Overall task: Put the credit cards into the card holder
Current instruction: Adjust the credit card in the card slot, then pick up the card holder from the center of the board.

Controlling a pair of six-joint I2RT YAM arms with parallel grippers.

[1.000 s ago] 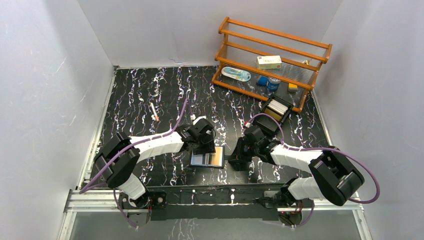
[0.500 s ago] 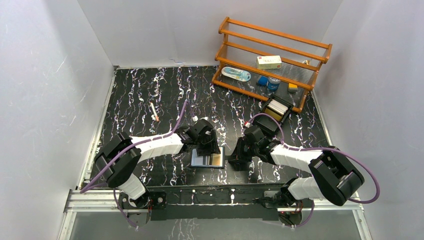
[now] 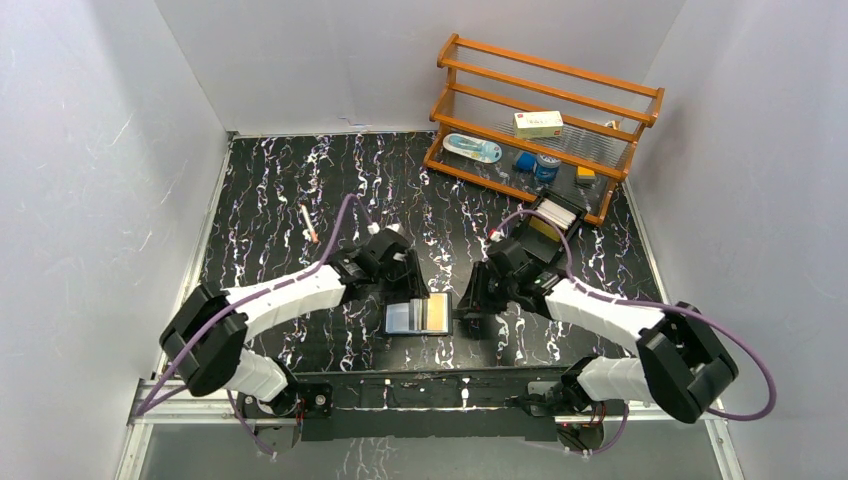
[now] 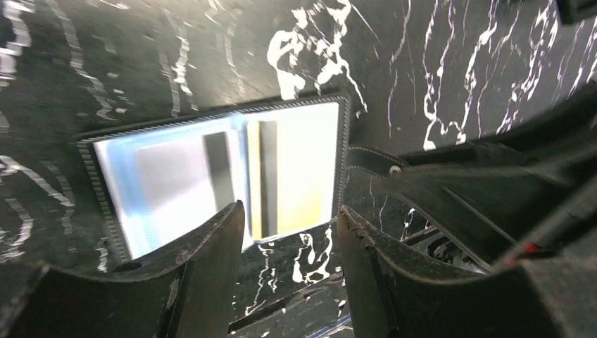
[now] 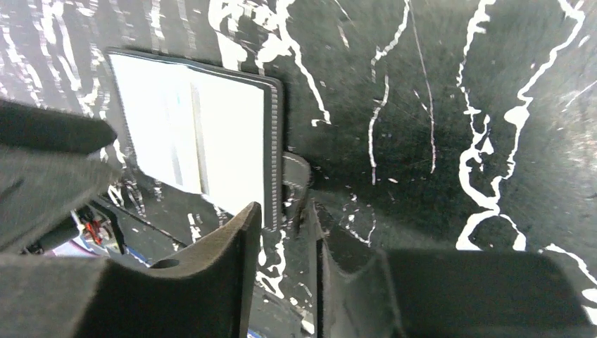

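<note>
One card holder [image 3: 418,316], two tools [image 4: 290,210] [image 5: 283,206]

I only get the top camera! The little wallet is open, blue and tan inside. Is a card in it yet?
Observer: The left wrist camera shows a pale card with a dark stripe lying on the blue half of the card holder. Whether it is tucked in, I cannot tell.
Operator: Is the right tool pinching the wallet?
Observer: It seems not. In the right wrist camera the snap tab points into the right tool, but the jaws stand apart and table shows beside the tab.
Operator: And the left one?
Observer: The left tool is open, with nothing in it.
</note>
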